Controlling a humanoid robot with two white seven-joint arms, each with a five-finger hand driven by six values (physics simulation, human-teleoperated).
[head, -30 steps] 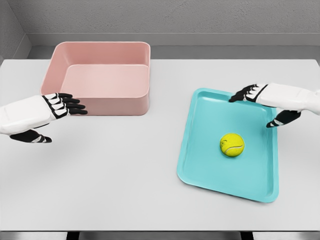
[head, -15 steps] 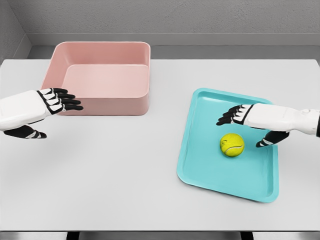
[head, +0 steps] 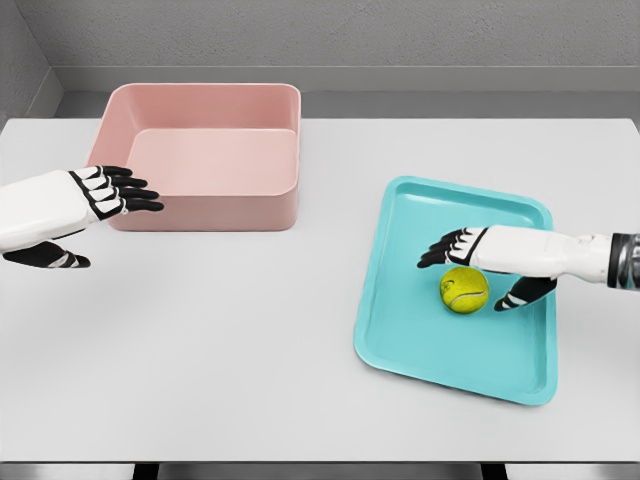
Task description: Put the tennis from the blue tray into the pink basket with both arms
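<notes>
A yellow-green tennis ball (head: 464, 290) lies on the blue tray (head: 420, 340) at the right of the table. My right hand (head: 480, 272) hovers over the ball, fingers spread past its far side and thumb on its near right side, open and not closed on it. The pink basket (head: 205, 155) stands at the back left, with nothing in it. My left hand (head: 100, 215) is open at the basket's front left corner, its fingertips (head: 140, 195) close to the basket's front wall.
The white table (head: 250, 330) carries only the basket and the tray. A grey wall runs behind the table's far edge.
My right hand has come down and leftward from the tray's far right corner to just over the ball. My left hand has drifted up and slightly left, closer to the basket's corner.
</notes>
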